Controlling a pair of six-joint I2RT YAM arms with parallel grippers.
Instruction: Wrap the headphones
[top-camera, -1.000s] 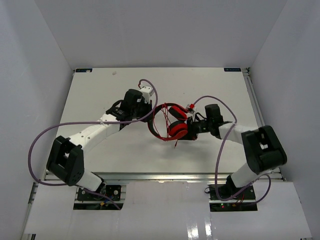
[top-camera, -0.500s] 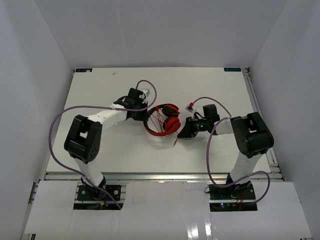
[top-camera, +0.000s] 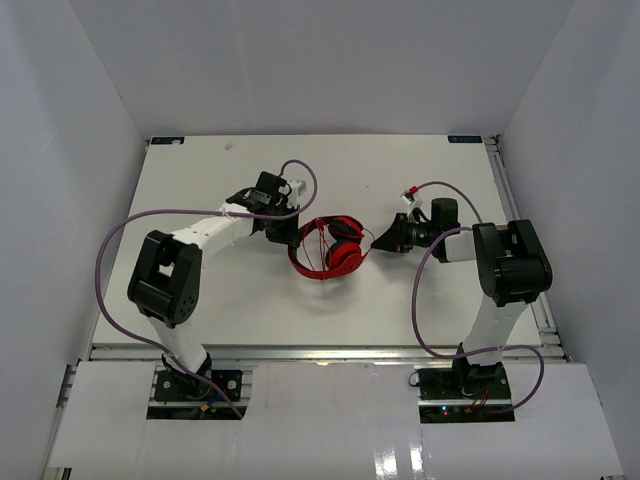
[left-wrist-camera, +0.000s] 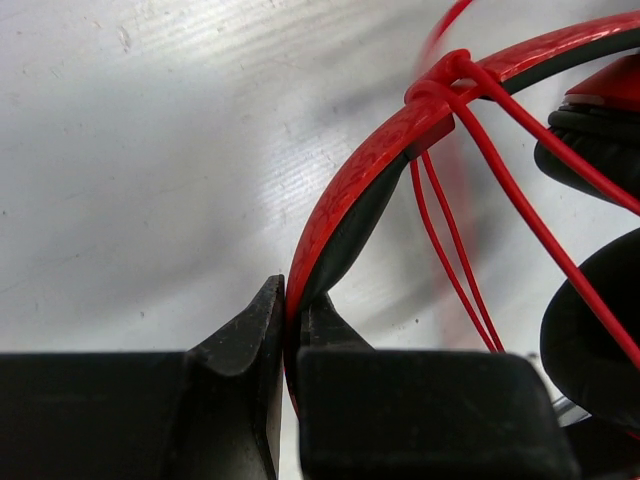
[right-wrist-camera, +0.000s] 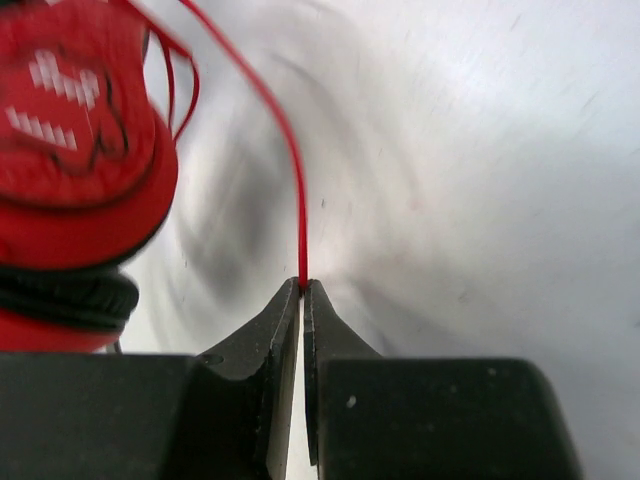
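Headphones (top-camera: 345, 260) lie near the centre of the white table (top-camera: 200, 180). The left gripper (top-camera: 290, 236), at 9 o'clock from the headphones, is clamped on the red-and-black headband (left-wrist-camera: 360, 190), with both jaws pinching its edge. The right gripper (top-camera: 381, 241), at 3 o'clock, is closed on the thin red cable (right-wrist-camera: 292, 170), which rises from the fingertips toward the ear cup (right-wrist-camera: 70, 120) at 10 o'clock. Several cable strands are looped over the headband and cross its arc.
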